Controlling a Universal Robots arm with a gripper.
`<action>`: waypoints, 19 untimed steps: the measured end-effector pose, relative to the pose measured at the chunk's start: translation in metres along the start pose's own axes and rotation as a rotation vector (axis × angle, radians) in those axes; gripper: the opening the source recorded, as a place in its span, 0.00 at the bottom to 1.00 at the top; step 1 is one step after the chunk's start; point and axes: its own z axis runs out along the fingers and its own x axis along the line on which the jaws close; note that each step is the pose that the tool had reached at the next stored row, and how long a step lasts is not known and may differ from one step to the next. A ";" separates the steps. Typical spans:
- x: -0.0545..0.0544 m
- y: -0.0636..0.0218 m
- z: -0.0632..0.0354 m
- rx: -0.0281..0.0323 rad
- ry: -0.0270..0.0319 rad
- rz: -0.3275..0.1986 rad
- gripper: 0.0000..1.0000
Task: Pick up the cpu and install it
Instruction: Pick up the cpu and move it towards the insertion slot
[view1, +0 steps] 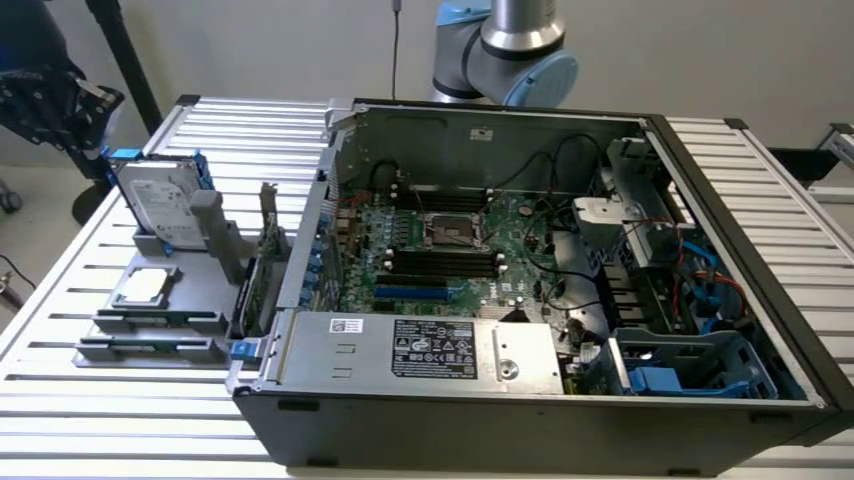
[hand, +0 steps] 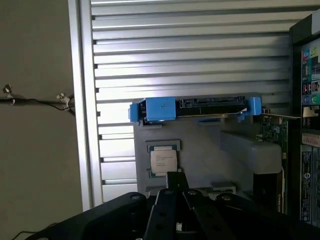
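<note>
The cpu (view1: 144, 287) lies flat, metal top up, in its own shallow recess on the grey holder (view1: 200, 300). The holder sits on the table (view1: 80, 420) just beside the open case (view1: 534, 430), at the exterior view's left. I judge the recess is there to keep the chip square and at a known spot, free to be taken from above. The drive (view1: 160, 205) stands on edge in the same holder, beyond the cpu and clear of it. In the wrist view the gripper (hand: 175, 181) hangs over the holder (hand: 210, 160), pointed close to the cpu (hand: 163, 161) but apart from it, which reads as an approach for the pick. It has hold of nothing, since the chip rests untouched in its recess; how wide it is open I cannot tell. Inside the case, the 1 socket (view1: 451, 232) at the board's middle looks empty, so the install is not yet done.
</note>
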 end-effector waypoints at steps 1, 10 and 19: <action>0.000 0.0000 0.0000 0.0000 0.0000 0.000 0.11; 0.000 0.0000 0.0000 0.0000 0.0000 0.000 0.24; 0.000 -0.0001 0.0068 0.0004 0.0011 -0.004 0.60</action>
